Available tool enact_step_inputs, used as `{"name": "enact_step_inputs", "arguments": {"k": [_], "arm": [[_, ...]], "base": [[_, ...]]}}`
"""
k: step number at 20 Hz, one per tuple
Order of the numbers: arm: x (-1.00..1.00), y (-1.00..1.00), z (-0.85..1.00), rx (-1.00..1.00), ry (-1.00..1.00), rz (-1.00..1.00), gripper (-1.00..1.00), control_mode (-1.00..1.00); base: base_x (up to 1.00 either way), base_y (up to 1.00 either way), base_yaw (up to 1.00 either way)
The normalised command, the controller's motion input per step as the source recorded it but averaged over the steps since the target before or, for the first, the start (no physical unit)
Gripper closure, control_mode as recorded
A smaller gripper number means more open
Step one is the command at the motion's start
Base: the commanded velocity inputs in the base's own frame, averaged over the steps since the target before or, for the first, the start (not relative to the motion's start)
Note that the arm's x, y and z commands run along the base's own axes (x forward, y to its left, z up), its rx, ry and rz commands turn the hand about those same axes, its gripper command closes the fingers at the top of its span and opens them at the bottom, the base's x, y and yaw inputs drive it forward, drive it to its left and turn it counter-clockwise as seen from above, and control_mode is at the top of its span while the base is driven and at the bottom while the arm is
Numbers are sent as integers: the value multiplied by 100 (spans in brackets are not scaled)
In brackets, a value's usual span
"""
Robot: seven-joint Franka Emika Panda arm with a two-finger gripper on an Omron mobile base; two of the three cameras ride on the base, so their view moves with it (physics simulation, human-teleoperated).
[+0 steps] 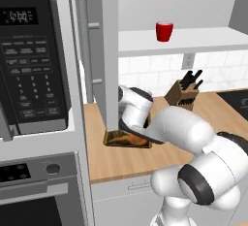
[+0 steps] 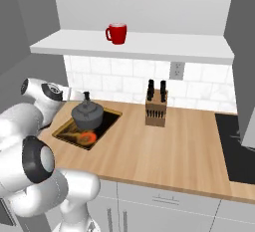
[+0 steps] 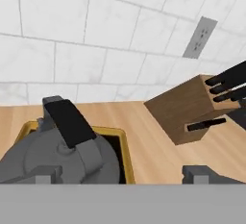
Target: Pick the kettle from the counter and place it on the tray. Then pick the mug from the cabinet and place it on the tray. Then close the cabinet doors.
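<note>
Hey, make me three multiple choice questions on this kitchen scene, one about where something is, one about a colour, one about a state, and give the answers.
1. Where is the kettle?
A. on the tray
B. on the shelf
C. beside the knife block

2. What colour is the mug?
A. white
B. red
C. blue

3. How is the gripper?
A. shut on the kettle
B. shut on the mug
C. open, holding nothing

Answers:
1. A, the kettle sits inside the tray's rim on the counter.
2. B, it is bright red on the cabinet shelf.
3. C, the hand view shows its fingertips wide apart with nothing between them.
</note>
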Motion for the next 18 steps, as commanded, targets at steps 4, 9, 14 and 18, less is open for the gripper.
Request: {"name": "enact_step_inputs", "arguments": {"k": [4, 9, 14, 18], "arm": [[-72, -19, 67, 4, -1, -10, -100, -100], [-62, -34, 67, 0, 3, -6, -100, -100], [-23, -48, 61, 9, 8, -2, -100, -100], [0, -27, 3, 16, 0, 0, -100, -100]], "base": [[0, 0, 0], [0, 0, 0], [0, 0, 0], [0, 0, 0]]}}
